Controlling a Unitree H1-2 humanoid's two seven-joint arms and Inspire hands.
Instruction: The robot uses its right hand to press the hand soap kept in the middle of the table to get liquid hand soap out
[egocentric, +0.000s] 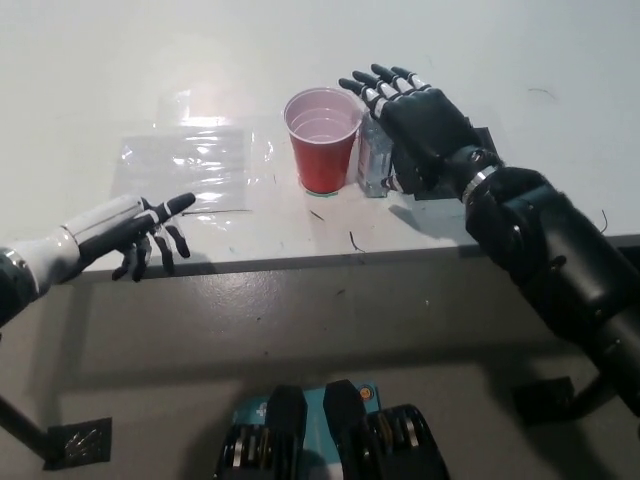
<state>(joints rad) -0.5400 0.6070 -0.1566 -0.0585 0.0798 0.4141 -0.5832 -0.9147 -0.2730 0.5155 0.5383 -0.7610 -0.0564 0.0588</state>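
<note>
A clear soap bottle (375, 165) stands mid-table, right beside a red cup (322, 141). My black right hand (420, 115) is open, fingers spread flat, hovering directly over the bottle and hiding its pump top. Whether the palm touches the pump cannot be seen. My white left hand (130, 232) rests open at the table's front edge on the left, fingers pointing right.
A clear plastic sheet (195, 160) lies on the white table (120, 70) left of the cup. A dark flat object (480, 140) peeks out beside my right wrist. The table's front edge (300, 262) runs across the middle of the view.
</note>
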